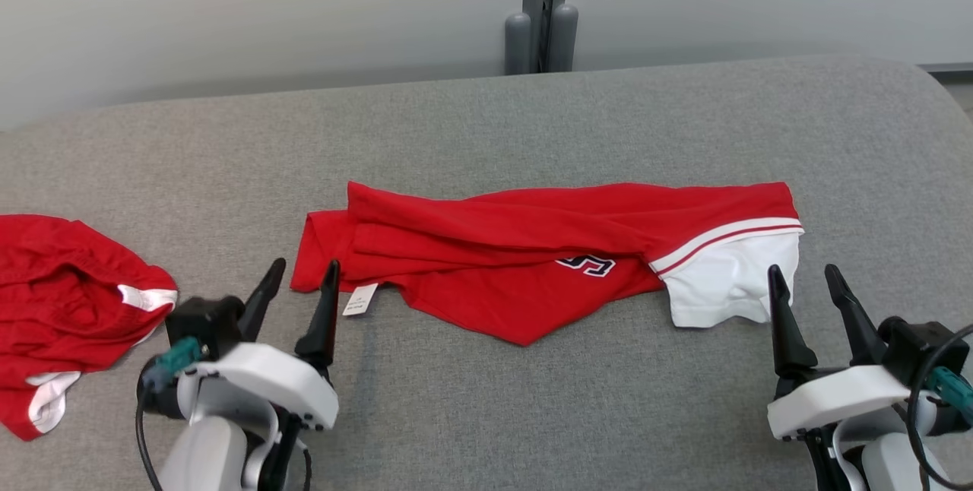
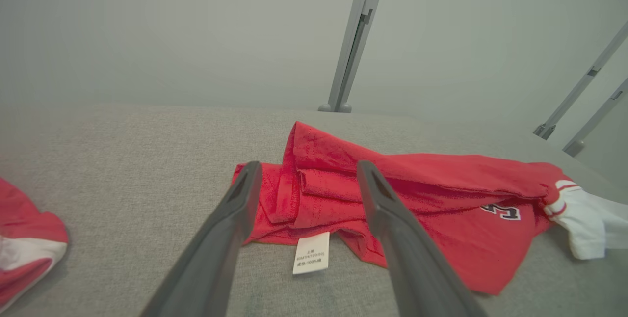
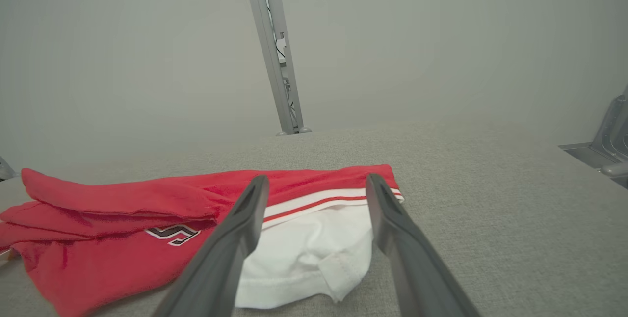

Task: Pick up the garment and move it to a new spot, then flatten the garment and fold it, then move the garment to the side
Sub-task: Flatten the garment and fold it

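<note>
Garment (image 1: 532,248) lies folded on grey surface (image 1: 532,400) btwn L gripper (image 1: 305,263) & R gripper (image 1: 802,269), both released, empty.

Garment (image 1: 532,248): red knit cloth, matt, soft creases; sleeve (image 1: 726,286) white, same cloth. Label (image 1: 360,299): thin white strip, printed. Table cover (image 1: 532,118): grey coarse-weave fabric, matt. Left gripper (image 1: 305,264), right gripper (image 1: 802,269): fingers (image 1: 325,308) dark matt plastic; wrist shells (image 1: 266,377) white, smooth, slightly glossy. Post (image 1: 541,4): grey painted metal.

From the head we look down on the grey desk (image 1: 486,400). Our wrist cameras sit low and close at either end of the red jersey (image 2: 417,194), facing the wall (image 2: 147,37) and sharing its emblem (image 3: 171,233).
</note>
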